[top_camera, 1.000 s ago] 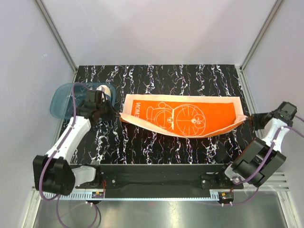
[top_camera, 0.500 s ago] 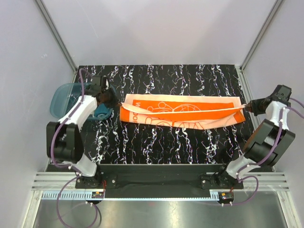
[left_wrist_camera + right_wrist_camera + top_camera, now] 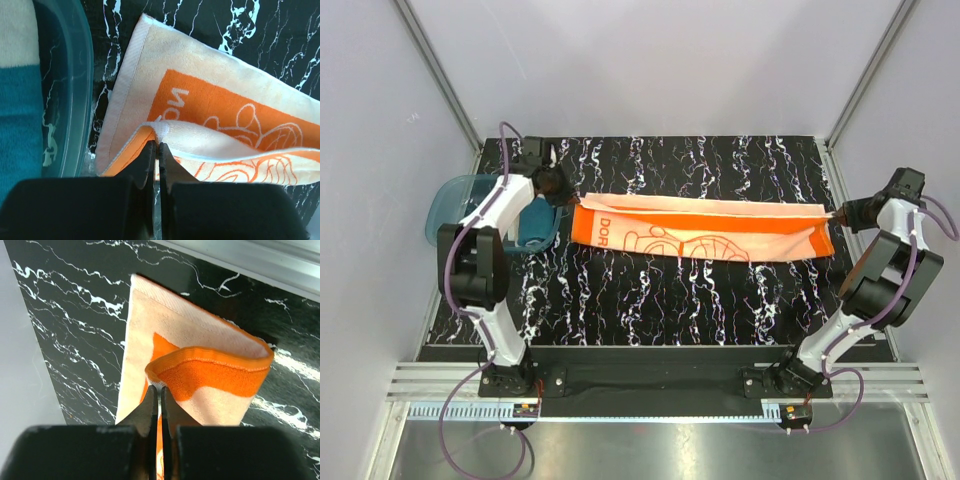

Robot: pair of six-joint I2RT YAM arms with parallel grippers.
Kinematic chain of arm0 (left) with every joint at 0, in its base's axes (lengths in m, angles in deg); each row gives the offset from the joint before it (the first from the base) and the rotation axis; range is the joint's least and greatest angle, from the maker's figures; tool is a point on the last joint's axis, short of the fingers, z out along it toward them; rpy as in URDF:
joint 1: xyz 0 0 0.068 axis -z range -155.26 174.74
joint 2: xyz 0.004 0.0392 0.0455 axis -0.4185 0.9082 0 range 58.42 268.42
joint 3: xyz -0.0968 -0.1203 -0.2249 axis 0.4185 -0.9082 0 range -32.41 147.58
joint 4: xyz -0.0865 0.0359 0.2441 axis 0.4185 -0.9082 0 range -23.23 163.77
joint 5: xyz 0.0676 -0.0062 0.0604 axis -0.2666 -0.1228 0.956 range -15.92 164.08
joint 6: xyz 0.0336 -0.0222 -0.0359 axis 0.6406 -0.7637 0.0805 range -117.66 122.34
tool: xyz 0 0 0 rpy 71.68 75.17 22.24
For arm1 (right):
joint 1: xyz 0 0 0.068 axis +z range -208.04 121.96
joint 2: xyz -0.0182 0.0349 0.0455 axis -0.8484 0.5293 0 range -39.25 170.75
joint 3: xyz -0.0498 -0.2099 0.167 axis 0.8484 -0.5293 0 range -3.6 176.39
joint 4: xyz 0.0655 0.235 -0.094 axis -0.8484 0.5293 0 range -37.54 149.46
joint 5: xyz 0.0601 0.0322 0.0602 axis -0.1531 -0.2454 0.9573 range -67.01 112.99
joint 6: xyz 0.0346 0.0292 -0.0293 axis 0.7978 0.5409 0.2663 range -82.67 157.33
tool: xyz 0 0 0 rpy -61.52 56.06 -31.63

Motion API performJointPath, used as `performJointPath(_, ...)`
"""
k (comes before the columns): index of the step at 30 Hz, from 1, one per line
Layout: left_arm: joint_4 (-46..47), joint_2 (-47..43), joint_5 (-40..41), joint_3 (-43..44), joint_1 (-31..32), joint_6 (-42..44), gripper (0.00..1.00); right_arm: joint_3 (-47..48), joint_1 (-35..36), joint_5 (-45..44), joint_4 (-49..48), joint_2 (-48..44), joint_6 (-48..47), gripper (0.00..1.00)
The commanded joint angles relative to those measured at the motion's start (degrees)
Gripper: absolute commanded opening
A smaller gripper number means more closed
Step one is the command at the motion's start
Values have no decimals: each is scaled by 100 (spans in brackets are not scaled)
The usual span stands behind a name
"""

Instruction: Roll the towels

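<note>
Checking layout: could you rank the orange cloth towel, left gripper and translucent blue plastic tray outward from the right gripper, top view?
1. orange towel: pinched in right gripper.
2. left gripper: towel's left end.
3. blue tray: far left.

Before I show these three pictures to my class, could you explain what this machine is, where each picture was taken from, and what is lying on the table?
These are two robot arms bolted at the near edge of a black marbled table. The wide picture looks down from above and behind them. The two close-ups come from a small camera on each wrist, so the dark fingers at the bottom of each are that arm's own claw. An orange towel with white print lies stretched across the table, folded over lengthwise. The left claw is shut on the towel's left end, and the right claw is shut on its right end. Beside the left end stands a translucent blue tray with a teal towel in it.
</note>
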Motion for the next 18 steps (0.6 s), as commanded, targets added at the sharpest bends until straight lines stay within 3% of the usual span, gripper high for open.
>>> performJointPath(1,-90,286,33,442,-50,293,0,360,17,-69,-191,162,64,0)
performJointPath(18,-293,1156,164,1479,-121,364,0,1019,280,10,-402,821,275,0)
